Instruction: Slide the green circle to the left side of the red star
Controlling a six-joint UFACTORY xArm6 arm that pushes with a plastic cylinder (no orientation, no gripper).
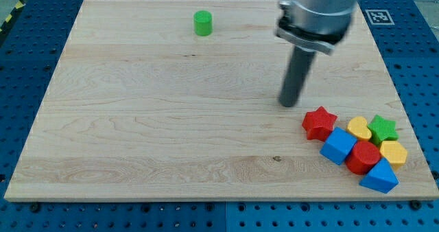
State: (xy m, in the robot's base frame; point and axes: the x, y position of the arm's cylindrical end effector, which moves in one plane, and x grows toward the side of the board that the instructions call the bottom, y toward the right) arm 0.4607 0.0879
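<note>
The green circle [202, 22] stands near the view's top, left of centre, on the wooden board [158, 122]. The red star [319, 122] lies at the view's lower right, at the left end of a cluster of blocks. My tip [288, 104] rests on the board just up and left of the red star, a short gap away, and far to the right and below the green circle.
Touching or next to the red star are a blue cube [338, 146] and a yellow heart [359, 128]; farther off are a green star [383, 128], a red block [363, 156], a yellow block [393, 152] and a blue triangle [379, 178]. The board's right edge is close.
</note>
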